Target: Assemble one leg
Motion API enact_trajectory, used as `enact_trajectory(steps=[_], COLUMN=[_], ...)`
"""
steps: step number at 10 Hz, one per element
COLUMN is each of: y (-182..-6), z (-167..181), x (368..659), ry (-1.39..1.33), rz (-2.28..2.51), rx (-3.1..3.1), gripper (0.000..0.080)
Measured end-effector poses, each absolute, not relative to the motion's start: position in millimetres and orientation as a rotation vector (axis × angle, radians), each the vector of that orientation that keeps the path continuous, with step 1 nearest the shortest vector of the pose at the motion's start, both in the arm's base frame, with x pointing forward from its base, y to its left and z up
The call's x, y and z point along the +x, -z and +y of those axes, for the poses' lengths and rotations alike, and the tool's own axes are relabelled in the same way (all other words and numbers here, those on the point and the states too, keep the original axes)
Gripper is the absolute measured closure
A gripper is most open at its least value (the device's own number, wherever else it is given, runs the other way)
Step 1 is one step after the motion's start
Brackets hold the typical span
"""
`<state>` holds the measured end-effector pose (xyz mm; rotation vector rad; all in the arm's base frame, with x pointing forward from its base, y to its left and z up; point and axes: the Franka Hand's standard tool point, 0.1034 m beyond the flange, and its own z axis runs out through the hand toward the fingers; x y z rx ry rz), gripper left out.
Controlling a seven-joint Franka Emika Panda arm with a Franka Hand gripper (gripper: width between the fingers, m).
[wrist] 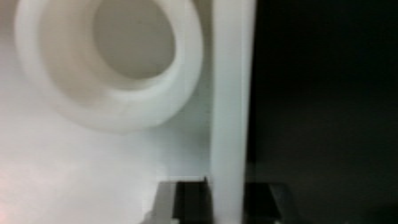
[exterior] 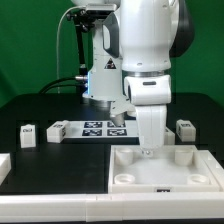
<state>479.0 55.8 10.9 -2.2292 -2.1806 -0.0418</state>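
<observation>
Four small white legs with black-and-white tags stand on the black table: one at the exterior view's left, one beside it, one at the right, one partly hidden behind the gripper. My gripper points straight down at the far edge of the large white square panel. In the wrist view the gripper has one dark finger on each side of the panel's thin edge wall, closed against it. A round corner recess of the panel fills the view beside it. No leg is in the gripper.
The marker board lies flat behind the panel, between the legs. Another white part sits at the left edge of the exterior view. The arm's body hides the table's far middle.
</observation>
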Motion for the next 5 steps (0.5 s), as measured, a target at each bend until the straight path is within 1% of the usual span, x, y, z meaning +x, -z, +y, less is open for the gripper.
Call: enact_trajectory(steps=[1,2,3,4,5], y=[-10.8,-10.8,-10.8,-10.8,-10.8], z=[55.6,55.4,55.3,55.2,55.1], x=[479.0,479.0,479.1,479.1,479.1], ry=[0.042,0.042,0.042,0.042,0.042], rz=[-2.180,-2.180,-2.179,-2.179,-2.179], rx=[-2.230,-2.230,-2.230,-2.231,-2.231], gripper=[0.0494,0.0494,0.0358,0.0203,0.0166])
